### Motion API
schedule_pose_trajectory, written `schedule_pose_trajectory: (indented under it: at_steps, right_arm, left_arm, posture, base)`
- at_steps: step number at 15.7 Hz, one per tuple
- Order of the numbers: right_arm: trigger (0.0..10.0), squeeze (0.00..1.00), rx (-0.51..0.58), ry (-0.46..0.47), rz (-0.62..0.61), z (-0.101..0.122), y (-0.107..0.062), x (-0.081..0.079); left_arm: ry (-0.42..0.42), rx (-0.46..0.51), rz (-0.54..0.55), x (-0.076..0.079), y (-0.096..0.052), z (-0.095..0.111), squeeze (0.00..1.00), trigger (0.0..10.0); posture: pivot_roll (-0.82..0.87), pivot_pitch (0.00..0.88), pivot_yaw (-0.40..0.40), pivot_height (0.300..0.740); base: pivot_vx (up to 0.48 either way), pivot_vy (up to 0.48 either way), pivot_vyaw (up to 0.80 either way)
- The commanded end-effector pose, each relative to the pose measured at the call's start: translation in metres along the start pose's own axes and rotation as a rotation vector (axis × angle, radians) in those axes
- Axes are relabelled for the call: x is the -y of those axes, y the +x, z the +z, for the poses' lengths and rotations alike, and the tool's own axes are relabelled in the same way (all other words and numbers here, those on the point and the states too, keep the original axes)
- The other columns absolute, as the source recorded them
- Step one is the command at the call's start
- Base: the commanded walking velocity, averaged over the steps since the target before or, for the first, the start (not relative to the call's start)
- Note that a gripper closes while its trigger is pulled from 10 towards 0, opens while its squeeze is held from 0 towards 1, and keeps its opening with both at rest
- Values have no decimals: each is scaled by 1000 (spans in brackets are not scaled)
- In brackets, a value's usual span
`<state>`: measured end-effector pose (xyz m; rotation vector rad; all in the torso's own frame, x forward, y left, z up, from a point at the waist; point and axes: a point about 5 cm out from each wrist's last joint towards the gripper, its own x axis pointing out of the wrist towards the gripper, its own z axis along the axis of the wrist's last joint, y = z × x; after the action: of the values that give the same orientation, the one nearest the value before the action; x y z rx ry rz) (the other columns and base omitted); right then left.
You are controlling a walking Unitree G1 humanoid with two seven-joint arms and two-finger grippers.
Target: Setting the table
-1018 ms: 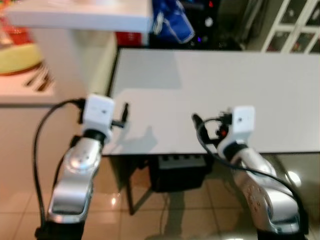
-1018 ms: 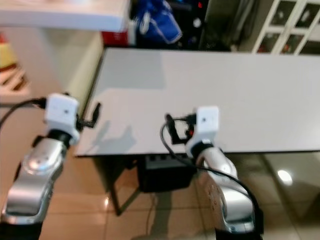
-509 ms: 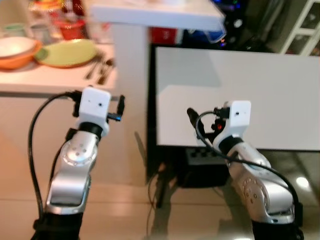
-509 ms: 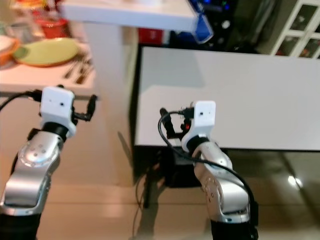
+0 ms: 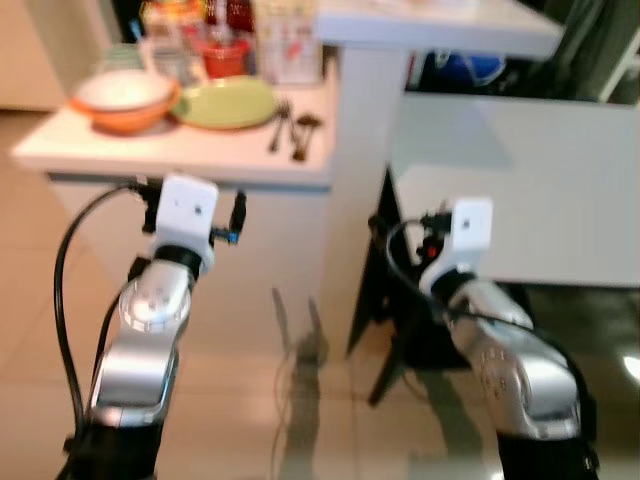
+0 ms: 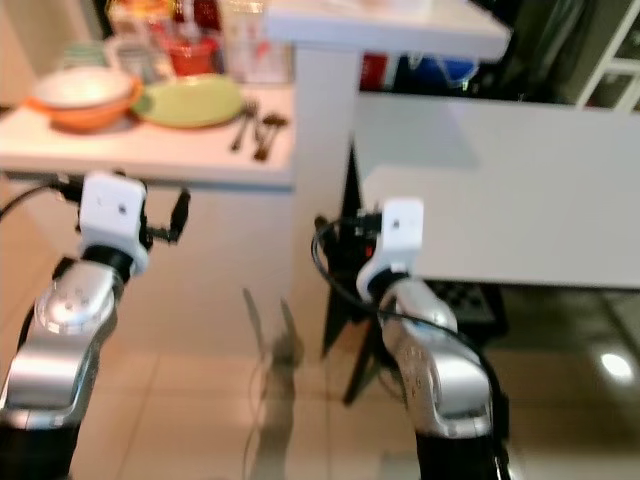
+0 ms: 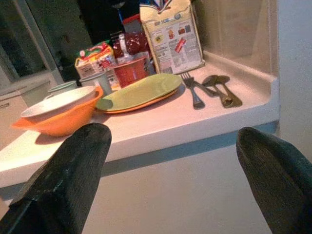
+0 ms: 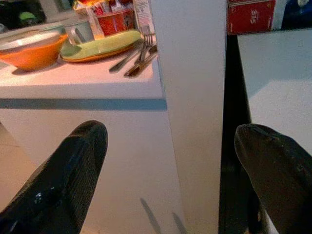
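Both sets of jaws stand wide apart and hold nothing. The left gripper (image 7: 168,161) is raised in front of the pale worktop (image 5: 200,155), level with its front edge and short of it; the right gripper (image 8: 168,165) hangs before the white pillar (image 5: 365,130) that stands between that worktop and the grey table (image 5: 520,190).

On the worktop sits an orange bowl (image 7: 58,114) with a white bowl (image 7: 56,102) nested inside it; nothing can be seen in the white one. Just beside it lies a green plate (image 7: 139,90) on an orange plate, and beside that a fork (image 7: 192,90) and two spoons (image 7: 222,90), close together.

The left wrist view makes out what the head views blur: a printed paper bag (image 7: 170,34) standing upright behind the plate, a red pot (image 7: 129,70), a grey mug (image 7: 97,80) and a small carton (image 7: 95,53). The right wrist view adds a red box (image 8: 251,17) behind the table's far edge.
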<state>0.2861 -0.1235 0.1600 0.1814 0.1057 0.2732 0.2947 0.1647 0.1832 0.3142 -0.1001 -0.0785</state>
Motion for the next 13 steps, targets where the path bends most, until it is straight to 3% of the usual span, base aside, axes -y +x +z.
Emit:
schedule_pose_trajectory:
  at_steps: [1, 5, 7, 11, 13]
  right_arm:
    - [10000, 0, -2, 9, -20, -1, 0, 4]
    - [10000, 0, -5, 10, -31, 0, -2, 7]
    - [10000, 0, -7, 16, -35, 0, -1, 9]
    - [10000, 0, 1, -23, -18, 1, 3, 1]
    - [10000, 0, 7, -25, -43, 4, 4, 7]
  left_arm:
    - [3, 15, -17, 2, 2, 4, 0, 10000]
    - [11, 26, -12, 4, 1, 4, 0, 10000]
    - [61, 51, 22, 4, 4, 10, 0, 10000]
    - [20, 57, 6, 7, 7, 15, 0, 10000]
    - [-22, 69, 21, 7, 12, 21, 0, 10000]
  posture:
    - [44, 0, -18, 740]
    - [54, 0, -21, 740]
    - [73, 0, -34, 740]
    - [60, 0, -23, 740]
    - [64, 0, -27, 740]
  base:
    - [0, 435, 0]
    - [0, 437, 0]
    - [0, 0, 0]
    - [0, -480, 0]
    - [0, 0, 0]
